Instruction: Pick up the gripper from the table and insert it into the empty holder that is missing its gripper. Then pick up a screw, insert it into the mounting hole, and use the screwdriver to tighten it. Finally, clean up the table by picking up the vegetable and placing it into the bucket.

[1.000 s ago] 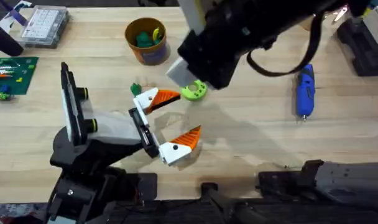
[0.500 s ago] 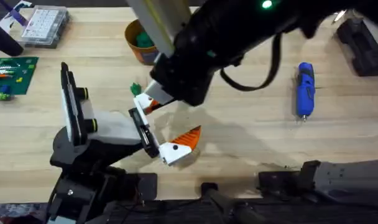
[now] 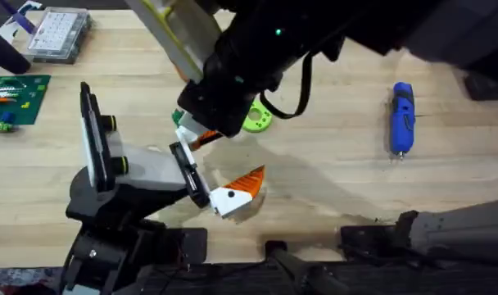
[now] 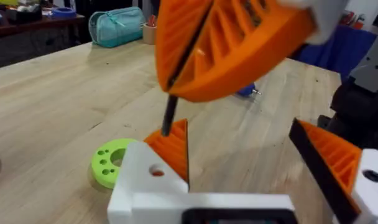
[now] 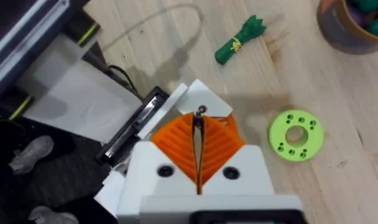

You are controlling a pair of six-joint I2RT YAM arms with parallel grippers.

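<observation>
Screw Poised Over the Mounting Hole

Screw [image 5: 201, 111] hangs clamped between the right gripper [image 5: 198, 134] fingers, directly above the gripper [image 5: 195, 99] seated on the holder [image 5: 136, 124]. Its long axis points down at the mounting hole. The left gripper [image 4: 239, 155] fingers stand apart. The screwdriver [image 3: 400, 119] lies well apart on the counter [image 3: 331, 180].
</observation>
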